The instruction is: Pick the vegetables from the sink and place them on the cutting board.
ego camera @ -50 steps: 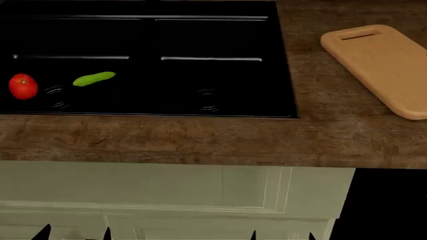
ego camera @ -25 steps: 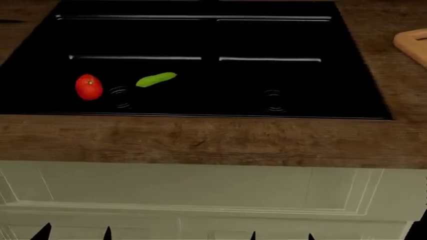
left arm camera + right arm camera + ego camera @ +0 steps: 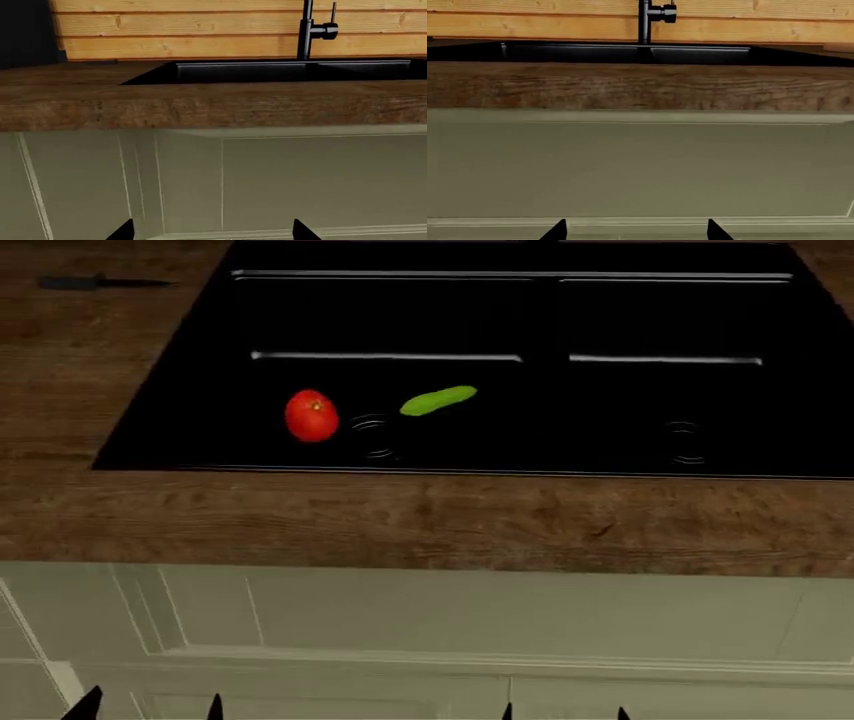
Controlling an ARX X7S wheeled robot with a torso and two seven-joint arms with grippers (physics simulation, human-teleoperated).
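A red tomato [image 3: 311,417] and a green cucumber [image 3: 438,400] lie on the floor of the left basin of the black sink [image 3: 174,420], far ahead of and above my fingertips, the cucumber just beyond the round drain [image 3: 375,436] and the tomato beside it, the two apart. The right basin holds only its own drain [image 3: 683,443], and its far right edge is cut off by the frame. The cutting board is out of sight in every view but the right wrist's, where its edge shows at the far right.

From my wrists, the basins' insides are hidden behind the brown wooden counter [image 3: 400,520]; only the sink's back rim, the tall black faucet [image 3: 309,30] and the cutting board's edge show against the plank wall [image 3: 187,30].

My left gripper [image 3: 212,234] and right gripper [image 3: 636,231] sit low in front of the pale green cabinet [image 3: 640,165], well below the counter edge. Only dark fingertips [image 3: 123,232] poke into frame, spread wide with nothing between them; the rest of each hand is cut off.

On the counter to the far left of the sink lies a small dark knife [image 3: 100,283], too dim to make out well.
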